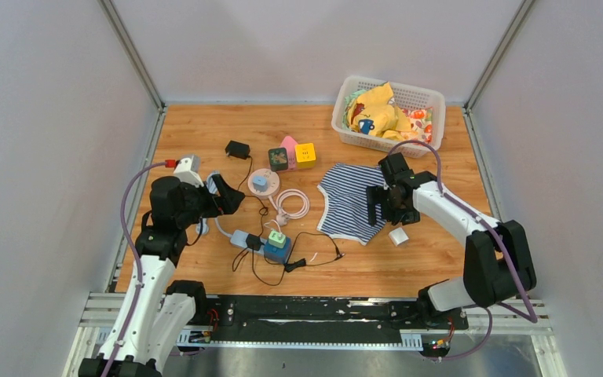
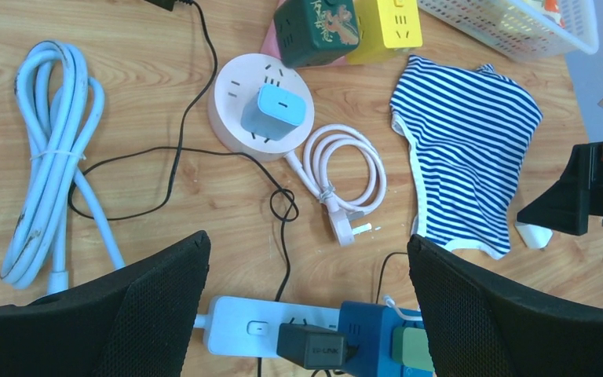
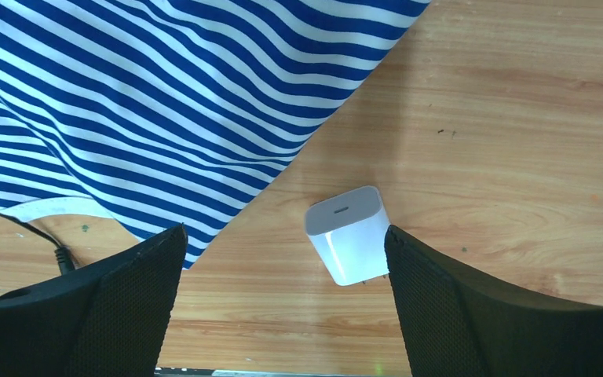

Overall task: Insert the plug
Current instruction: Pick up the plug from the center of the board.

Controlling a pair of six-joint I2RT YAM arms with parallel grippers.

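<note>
the right gripper [image 3: 283,236] and the left gripper [image 2: 308,243] are both spread wide. the white charger [image 3: 349,232] beside the striped shirt [image 3: 165,94] sits off-centre, so a grab could shove it away.

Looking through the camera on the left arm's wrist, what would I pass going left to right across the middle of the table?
Coiled light-blue cable → round pink socket → coiled pink cable → striped shirt

High rear overview of the whole table [image 1: 204,133]; right wrist view close and downward, left looking across much of the table, striped cloth [image 1: 351,206] common to all.
</note>
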